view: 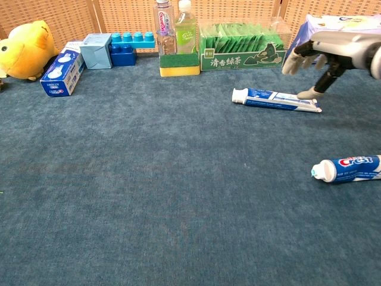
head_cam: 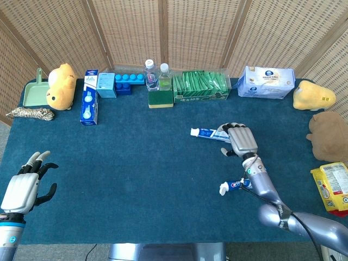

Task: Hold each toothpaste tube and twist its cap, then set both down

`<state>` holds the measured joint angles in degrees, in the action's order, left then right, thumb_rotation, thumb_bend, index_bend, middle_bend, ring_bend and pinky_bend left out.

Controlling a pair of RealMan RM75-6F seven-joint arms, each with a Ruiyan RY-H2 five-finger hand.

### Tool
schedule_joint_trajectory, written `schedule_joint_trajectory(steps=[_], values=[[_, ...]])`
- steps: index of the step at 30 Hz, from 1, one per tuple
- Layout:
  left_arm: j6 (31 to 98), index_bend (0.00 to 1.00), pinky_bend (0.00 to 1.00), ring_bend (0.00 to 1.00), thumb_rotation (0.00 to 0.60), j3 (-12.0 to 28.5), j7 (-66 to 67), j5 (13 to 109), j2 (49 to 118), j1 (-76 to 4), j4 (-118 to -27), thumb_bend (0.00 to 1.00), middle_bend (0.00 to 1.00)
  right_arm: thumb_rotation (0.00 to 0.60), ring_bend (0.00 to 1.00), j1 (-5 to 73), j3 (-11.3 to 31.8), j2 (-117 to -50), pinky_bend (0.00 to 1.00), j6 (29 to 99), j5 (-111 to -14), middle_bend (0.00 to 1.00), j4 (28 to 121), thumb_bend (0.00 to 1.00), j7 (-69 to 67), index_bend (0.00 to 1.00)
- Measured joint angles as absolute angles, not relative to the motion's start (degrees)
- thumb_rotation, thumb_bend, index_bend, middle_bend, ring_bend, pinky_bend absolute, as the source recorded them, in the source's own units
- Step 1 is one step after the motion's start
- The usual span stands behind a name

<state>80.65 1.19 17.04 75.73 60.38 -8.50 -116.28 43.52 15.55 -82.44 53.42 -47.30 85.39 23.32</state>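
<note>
Left hand (head_cam: 22,187) hovers at near left table (head_cam: 136,174) corner, fingers spread, holding nothing. Crest toothpaste tube (view: 348,168) lies flat near right, cap pointing left. Right hand (head_cam: 241,140) hangs over tail end of second toothpaste tube (view: 275,99), fingers apart, nothing grasped.

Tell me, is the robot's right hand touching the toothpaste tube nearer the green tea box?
Cannot tell. In the chest view the right hand hangs over the far tube, one fingertip at its flat end; the head view overlaps them, showing neither contact nor gap.
</note>
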Motion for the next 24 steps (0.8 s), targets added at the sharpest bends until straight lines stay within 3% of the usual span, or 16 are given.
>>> schedule_joint_trajectory(steps=[12, 15, 17, 20, 24], values=[[79.54, 0.27, 0.16, 0.0, 0.6, 1.26, 17.92, 74.55, 60.53, -8.92, -116.64, 0.38, 0.08, 0.6, 0.21, 48.2, 16.59, -88.84, 0.25, 52.32, -43.01, 0.28, 75.91, 0.25, 25.94, 0.25], [79.46, 0.27, 0.15, 0.0, 0.6, 1.17, 18.1, 74.34, 60.36, -8.87, -116.93, 0.38, 0.08, 0.596, 0.21, 49.08, 16.49, -89.9, 0.25, 51.1, -42.27, 0.27, 74.14, 0.32, 26.29, 0.25], [79.41, 0.27, 0.15, 0.0, 0.6, 1.11, 18.21, 74.21, 60.19, -8.82, -117.13, 0.38, 0.07, 0.507, 0.2, 49.78, 16.3, -90.07, 0.24, 49.38, -41.54, 0.26, 73.53, 0.46, 26.72, 0.25], [79.39, 0.27, 0.15, 0.0, 0.6, 1.06, 18.46, 74.16, 59.98, -8.79, -117.33, 0.38, 0.07, 0.336, 0.18, 51.1, 16.17, -89.8, 0.24, 46.1, -39.69, 0.26, 72.83, 0.6, 27.38, 0.24], [79.7, 0.27, 0.15, 0.0, 0.6, 1.01, 18.61, 74.23, 59.8, -8.61, -117.58, 0.38, 0.06, 0.269, 0.17, 53.31, 16.1, -89.01, 0.24, 42.49, -36.85, 0.26, 72.01, 0.63, 27.87, 0.25]])
